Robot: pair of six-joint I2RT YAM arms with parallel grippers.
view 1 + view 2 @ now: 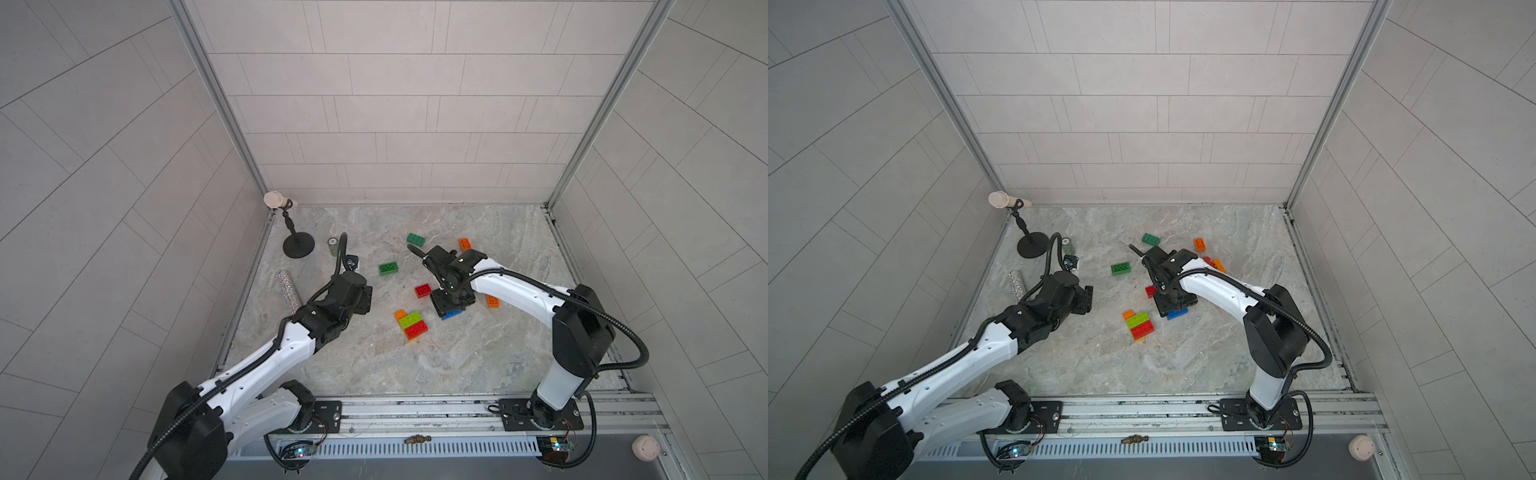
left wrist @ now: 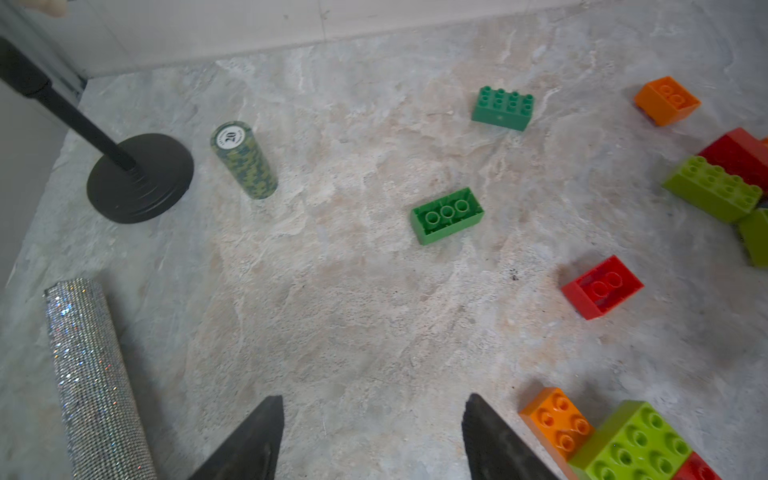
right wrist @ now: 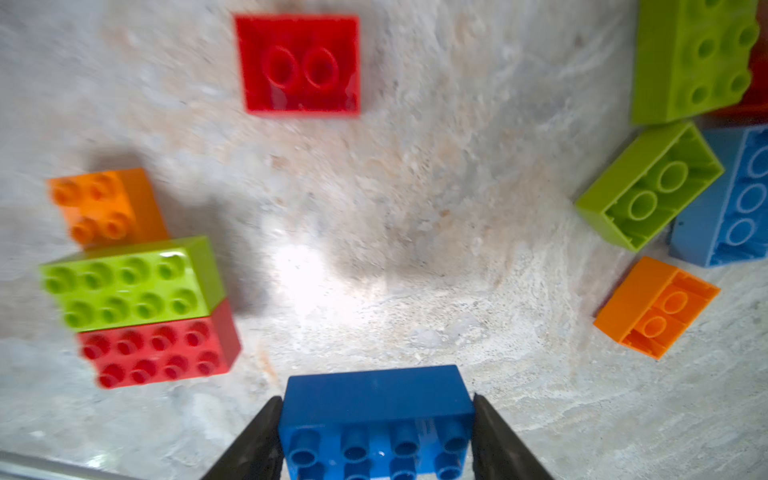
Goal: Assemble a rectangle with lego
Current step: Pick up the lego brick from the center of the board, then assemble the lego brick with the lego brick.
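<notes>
My right gripper is shut on a blue lego brick, one finger against each short end. In both top views that brick is low over the table, just right of a joined group of an orange, a lime and a red brick. My left gripper is open with only bare table between its fingers, left of that group. Loose bricks lie around: two green, a red one and two orange.
A black stand holding a microphone is in the back left corner, with a small green cylinder beside it. A glittery silver tube lies along the left wall. More lime, blue and orange bricks lie under my right arm.
</notes>
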